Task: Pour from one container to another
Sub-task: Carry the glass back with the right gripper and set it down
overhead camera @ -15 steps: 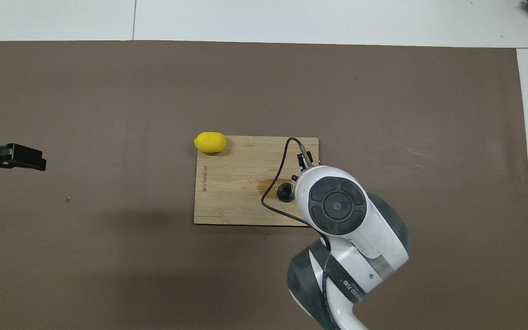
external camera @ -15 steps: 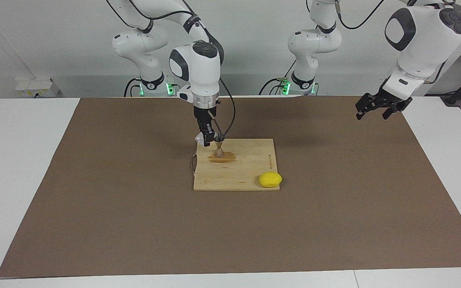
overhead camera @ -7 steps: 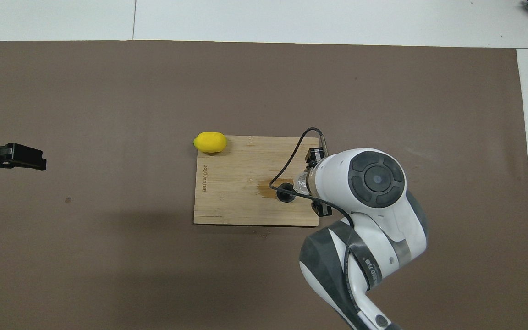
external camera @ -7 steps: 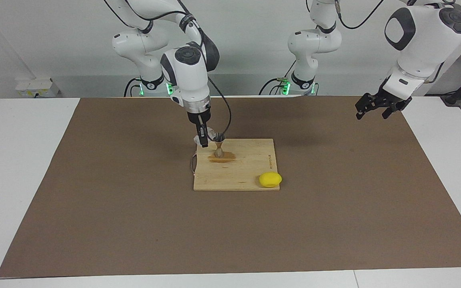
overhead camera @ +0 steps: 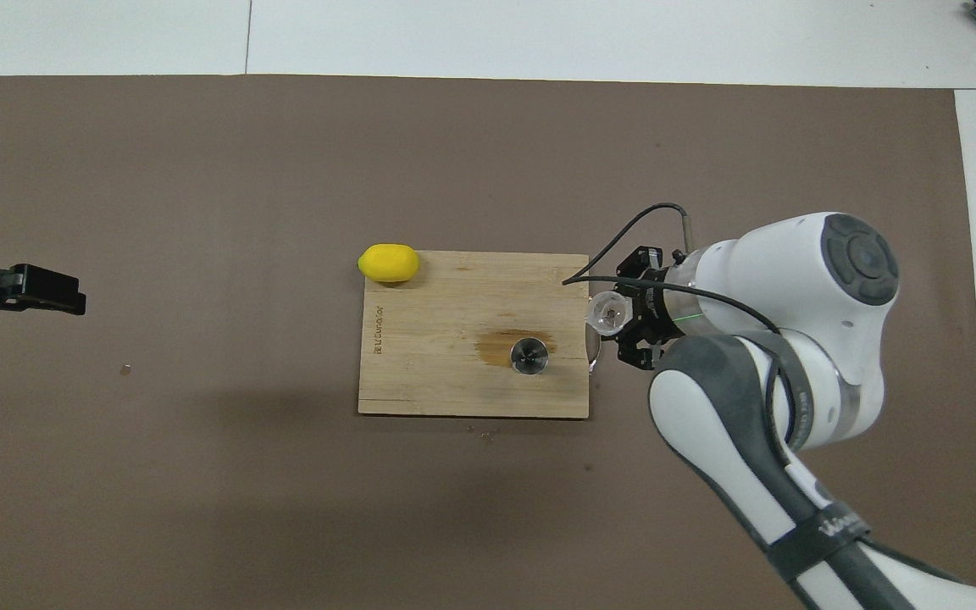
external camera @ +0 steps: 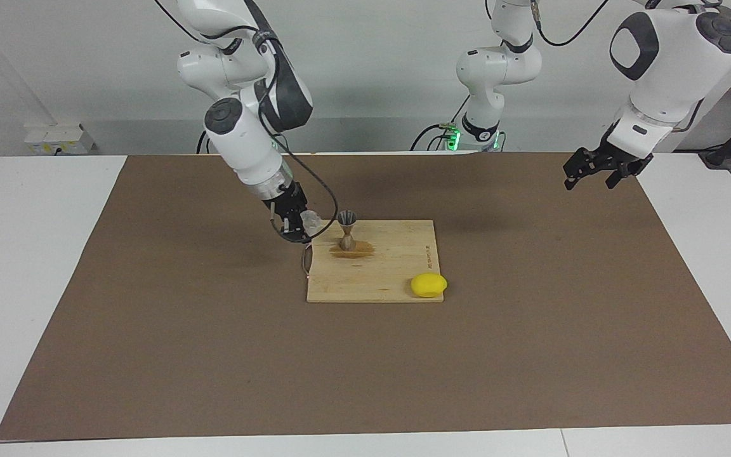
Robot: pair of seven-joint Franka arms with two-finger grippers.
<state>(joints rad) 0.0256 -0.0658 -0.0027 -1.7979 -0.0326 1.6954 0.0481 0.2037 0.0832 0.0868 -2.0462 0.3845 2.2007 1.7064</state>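
Counting on the tabletop [external camera: 35, 266]: one glass cup [external camera: 310, 221], one jigger [external camera: 347, 231], one cutting board [external camera: 397, 279], one lemon [external camera: 429, 285], one brown mat [external camera: 530, 330], two arms.

Glass cup: small, short, clear, wall textured and frosty-looking; roughly upright; in the overhead view [overhead camera: 608, 312] open end visible as a ring. Gripped by the fingers of the right gripper [external camera: 294, 219], closed on it, over the board's edge at the right arm's end, clear of the surface.

Jigger: grey-silver metal, hourglass shape, narrow waist; upright on the board, standing in a darker brown wet-looking patch [external camera: 353, 251]. From above [overhead camera: 529, 355], at about 7 o'clock from the cup, near but apart.

Lemon: yellow, on the board's corner, at about 10 o'clock from the jigger in the overhead view [overhead camera: 388, 263], well apart.

Left gripper [external camera: 597, 168]: waiting in the air over the mat's edge at the left arm's end, fingers parted, holding nothing.
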